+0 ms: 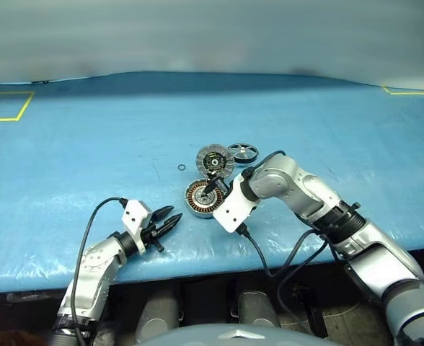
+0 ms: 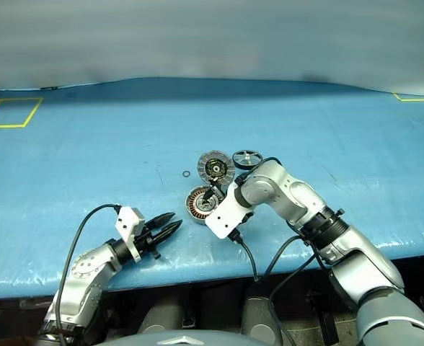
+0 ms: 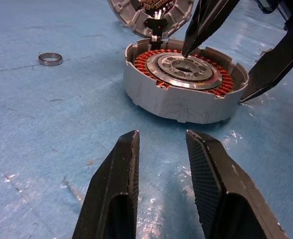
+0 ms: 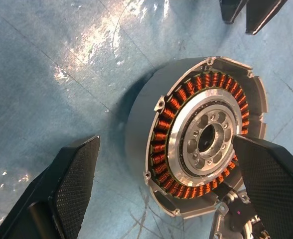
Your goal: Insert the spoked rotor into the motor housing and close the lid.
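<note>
The motor housing [image 1: 200,200], a grey cup with copper windings around a silver centre, lies near the table's front edge. Its lid [image 1: 215,161] lies open behind it, inner face up, joined at the rim. The spoked rotor [image 1: 242,151] rests on the table just behind and to the right of the lid. My right gripper [image 4: 166,142] hangs open over the housing, pointing down. One finger [image 3: 206,20] is above the windings, the other [image 3: 273,62] outside the wall, and it holds nothing. My left gripper [image 1: 174,214] stays low, left of the housing, aimed at it, its fingers [image 3: 121,184] slightly apart and empty.
A tiny silver metal ring [image 1: 181,168] lies on the blue table cover [image 1: 89,144] left of the lid. Yellow tape marks sit at the far left [image 1: 6,107] and far right [image 1: 410,91] corners. The table's front edge runs just below both grippers.
</note>
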